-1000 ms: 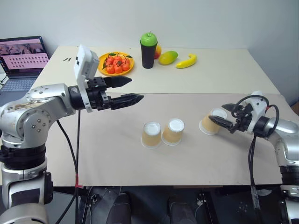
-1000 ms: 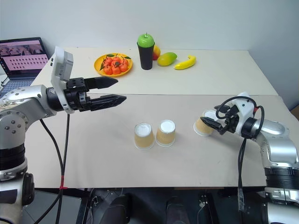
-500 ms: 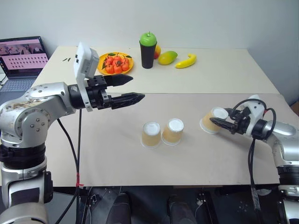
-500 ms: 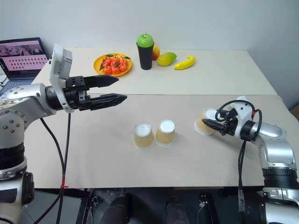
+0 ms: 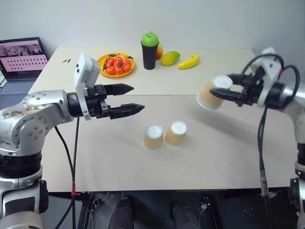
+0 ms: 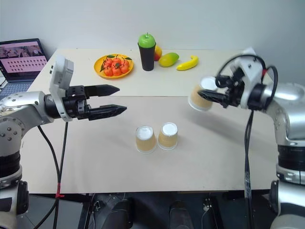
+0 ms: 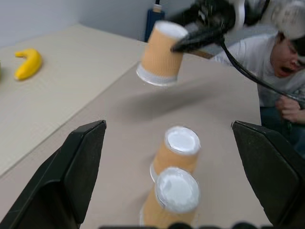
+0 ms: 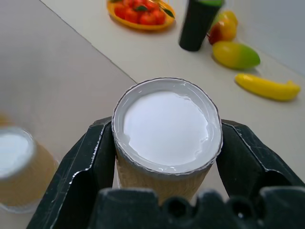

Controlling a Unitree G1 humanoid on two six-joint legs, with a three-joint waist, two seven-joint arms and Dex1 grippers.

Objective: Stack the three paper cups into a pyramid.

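Third cup is up, base pair sits down and to the left of it

The right gripper [image 5: 228,93] pinches the third cup [image 5: 210,92] by its sides, tilted, white bottom up, well above the table [image 5: 119,157]. The two base cups [image 5: 165,136] stand touching, upside down, nearer the table's middle. The left gripper [image 5: 128,99] hangs spread wide, holding nothing. I reckon the right arm places it

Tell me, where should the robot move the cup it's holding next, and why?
Probably leftward, over the two paper cups standing upside down side by side on the table. The right gripper, jaws shut on the third cup, holds it in the air, off to their right.
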